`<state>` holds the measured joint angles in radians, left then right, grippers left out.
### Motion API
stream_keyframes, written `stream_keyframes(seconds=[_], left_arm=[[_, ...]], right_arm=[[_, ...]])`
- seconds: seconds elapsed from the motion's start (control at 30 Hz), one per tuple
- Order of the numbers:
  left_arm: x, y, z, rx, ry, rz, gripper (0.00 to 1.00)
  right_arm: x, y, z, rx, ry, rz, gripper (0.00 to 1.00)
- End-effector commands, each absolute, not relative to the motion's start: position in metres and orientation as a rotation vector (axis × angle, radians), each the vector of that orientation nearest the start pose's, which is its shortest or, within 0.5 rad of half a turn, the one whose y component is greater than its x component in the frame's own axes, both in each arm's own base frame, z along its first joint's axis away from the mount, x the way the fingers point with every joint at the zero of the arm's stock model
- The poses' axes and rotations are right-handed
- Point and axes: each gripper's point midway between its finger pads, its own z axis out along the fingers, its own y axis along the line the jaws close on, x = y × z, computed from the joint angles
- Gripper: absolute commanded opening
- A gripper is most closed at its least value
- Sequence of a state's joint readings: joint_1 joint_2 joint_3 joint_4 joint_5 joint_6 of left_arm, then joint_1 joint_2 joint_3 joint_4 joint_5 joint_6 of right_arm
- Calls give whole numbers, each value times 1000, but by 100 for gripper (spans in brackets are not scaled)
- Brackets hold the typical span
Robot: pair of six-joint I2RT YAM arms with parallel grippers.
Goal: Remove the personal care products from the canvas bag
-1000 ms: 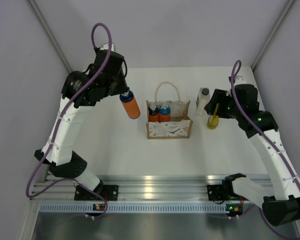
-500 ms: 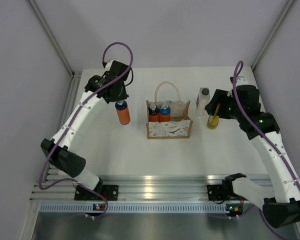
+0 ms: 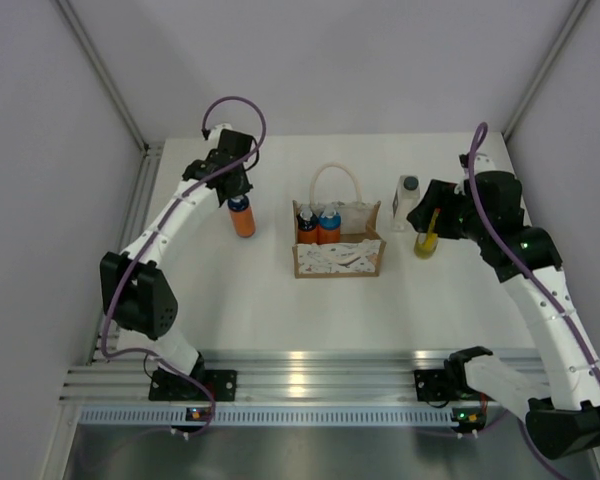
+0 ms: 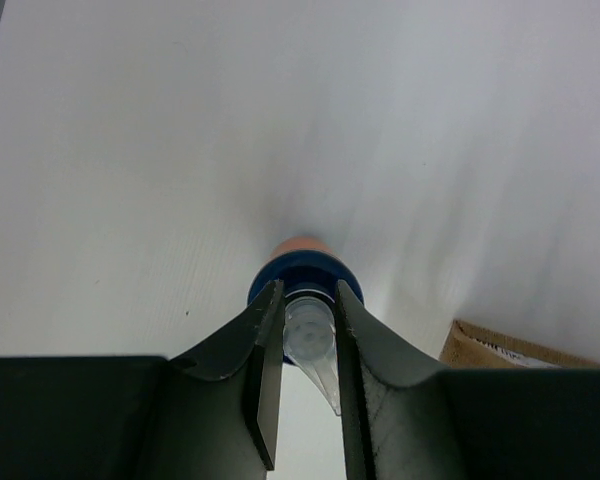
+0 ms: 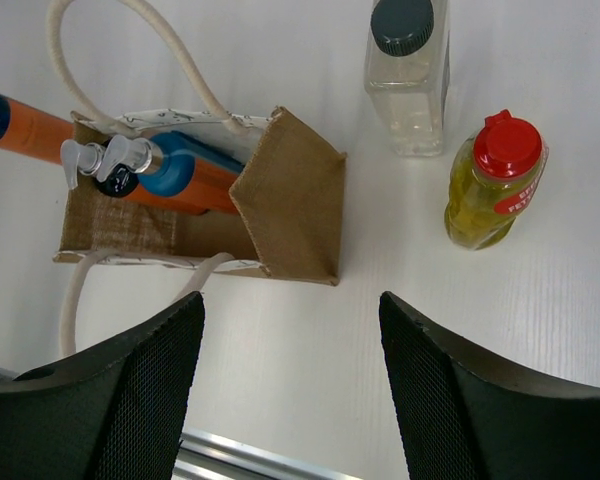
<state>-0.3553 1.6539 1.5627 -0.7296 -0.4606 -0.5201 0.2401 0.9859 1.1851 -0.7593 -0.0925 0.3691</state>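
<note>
Left of bag: orange bottle in L pincer.

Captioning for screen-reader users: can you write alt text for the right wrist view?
A tan canvas bag sits on a white table with two orange bottles inside; a clear bottle and a yellow bottle stand beside it. A third orange bottle shows beyond the bag, and the open right gripper frames the bottom.
</note>
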Motion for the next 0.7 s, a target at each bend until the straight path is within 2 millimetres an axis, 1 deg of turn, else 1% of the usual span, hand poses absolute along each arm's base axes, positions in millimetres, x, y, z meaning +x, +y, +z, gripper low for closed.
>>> stream_keyframes(seconds=[0.0,0.03,0.13,0.2,0.23,0.27,0.33,0.37,0.4,0.47,0.5,0.53,0.57,0.6,0.63,0.67], left_arm=[[463,-91,243,-441,2070,51,0],[467,-90,235,-440,2082,57,0],[473,-92,225,-438,2100,62,0],[474,-93,222,-441,2106,60,0],[475,-94,220,-443,2111,62,3],[473,-93,217,-446,2115,65,17],[471,-90,217,-471,2108,66,35],[469,-89,215,-474,2111,76,53],[469,-89,215,-474,2110,75,60],[468,-92,218,-456,2115,57,68],[470,-95,223,-443,2111,42,76],[469,-96,231,-425,2103,28,95],[468,-98,236,-417,2096,9,98],[466,-101,243,-404,2090,-16,99],[463,-102,258,-400,2065,-38,99],[458,-102,263,-401,2067,-46,99]], right_arm=[[269,105,297,51,2112,504,68],[268,106,297,45,2111,509,68],[265,110,297,12,2112,531,69],[262,116,299,-23,2111,565,69],[262,117,299,-40,2112,572,69],[261,119,302,-52,2107,583,69],[261,124,305,-78,2104,605,69],[262,125,308,-83,2098,612,69],[263,128,309,-97,2103,626,69],[264,135,316,-127,2093,653,69],[268,140,313,-134,2113,656,69],[271,143,314,-136,2117,656,68],[272,152,320,-160,2108,654,67],[278,158,313,-168,2141,641,67],[280,163,313,-181,2145,632,66],[284,169,317,-196,2138,624,66]])
